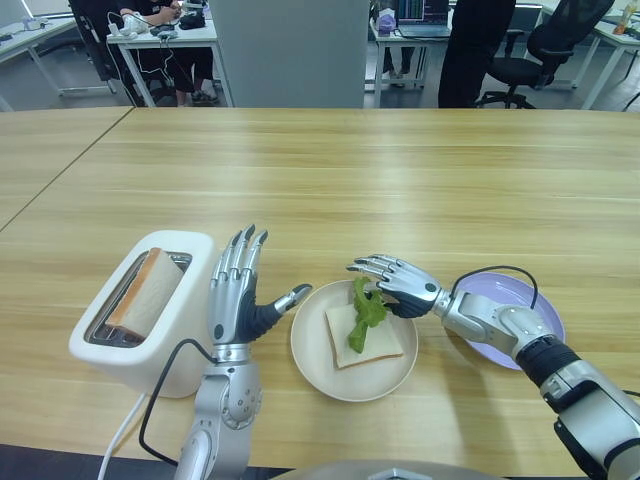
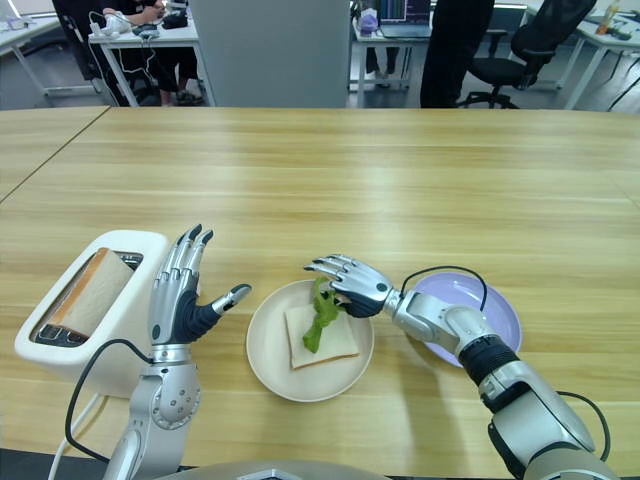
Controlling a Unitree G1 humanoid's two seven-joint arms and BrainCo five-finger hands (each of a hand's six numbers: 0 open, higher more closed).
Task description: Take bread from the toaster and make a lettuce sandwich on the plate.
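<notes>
Left hand [image 1: 238, 297] upright fills the gap between toaster [image 1: 120, 358] and plate [image 1: 304, 350]; right hand [image 1: 398, 282] overhangs the plate's far rim. Toaster's slot lies open above.

The white toaster [image 1: 160, 345] on my left has one bread slice [image 1: 148, 292] leaning in its slot, and on the round cream plate [image 1: 305, 350] beside it a second slice [image 1: 390, 343] lies flat under a green lettuce leaf [image 1: 367, 312], whose top is pinched in my right hand [image 1: 405, 285].
</notes>
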